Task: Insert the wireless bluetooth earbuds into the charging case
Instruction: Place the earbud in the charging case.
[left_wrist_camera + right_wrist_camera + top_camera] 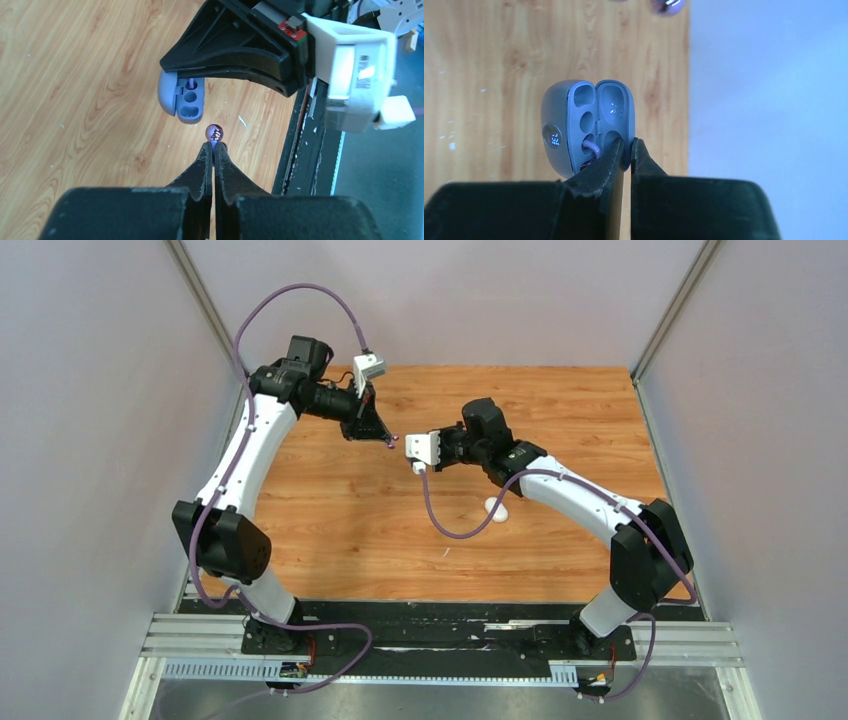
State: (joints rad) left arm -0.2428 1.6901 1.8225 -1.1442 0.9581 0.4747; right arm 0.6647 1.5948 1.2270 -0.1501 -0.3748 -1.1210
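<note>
Clamped between the closed tips of the left gripper [214, 146]: 1 tiny, glossy, dark purple earbud [215, 133], held in the air above the wood-grain tabletop [75, 100].

Just beyond the bud, close but not touching, also in mid-air: a pebble-shaped, blue-grey plastic charging case [184, 97], lid open, sockets turned toward the bud. Gripped at the lower edge of the open lid by the right gripper [626, 146], fingers nearly together with only the thin lid wall between them.

In the right wrist view, on the body half of the case: 3 rounded recesses in a column, plus a small lit oval display [552, 135] on the outer shell. In the lowest recess, something purplish [591, 146], half hidden behind a finger and not clear enough to name. At the top edge of the same view, blurred: the bud from the left gripper.

From above: 2 arms bent inward, wrists meeting over the middle of the table. On the wood to the right of that spot, beside the loop of the purple cable [455, 528]: a white pebble-shaped case [497, 506], lying flat, well apart from both grippers. Nearer the bases: 1 tiny white speck [447, 552], too small to identify.
</note>
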